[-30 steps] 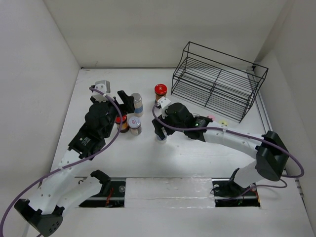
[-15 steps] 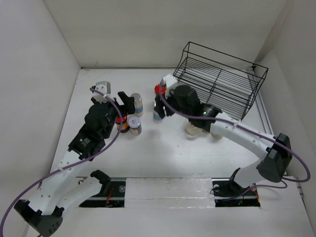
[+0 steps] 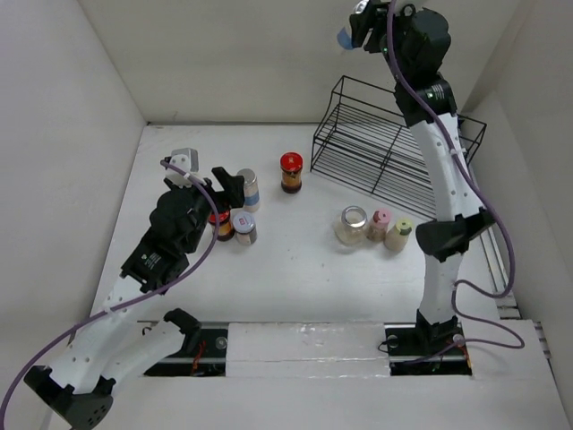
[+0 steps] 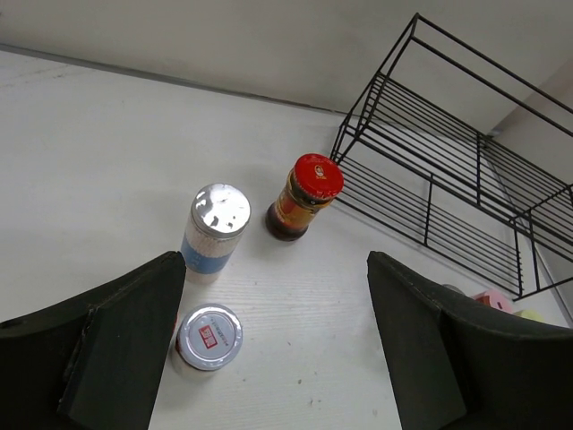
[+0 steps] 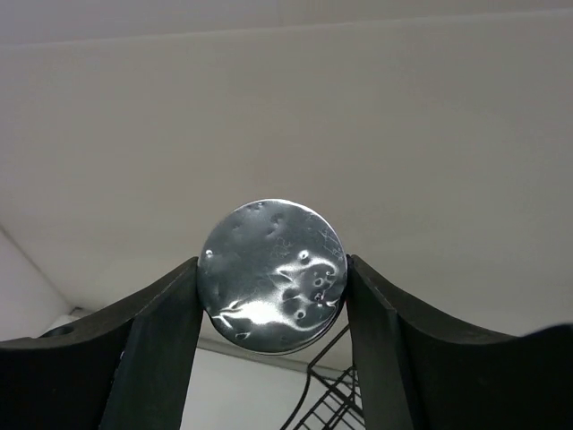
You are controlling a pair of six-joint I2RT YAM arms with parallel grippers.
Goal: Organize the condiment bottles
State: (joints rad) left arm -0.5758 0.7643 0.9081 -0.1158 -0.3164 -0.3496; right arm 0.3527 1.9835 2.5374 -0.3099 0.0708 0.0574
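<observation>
Above the rack (image 3: pixel 394 157), shaker (image 5: pixel 271 276) in right tool (image 5: pixel 271 264)

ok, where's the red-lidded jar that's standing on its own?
Top view, mid-table toward the back: the red-lidded jar stands between the blue-labelled shaker on its left and the black wire rack on its right, touching neither.

Shaker (image 3: pixel 345 38) aloft in right jaws
</observation>
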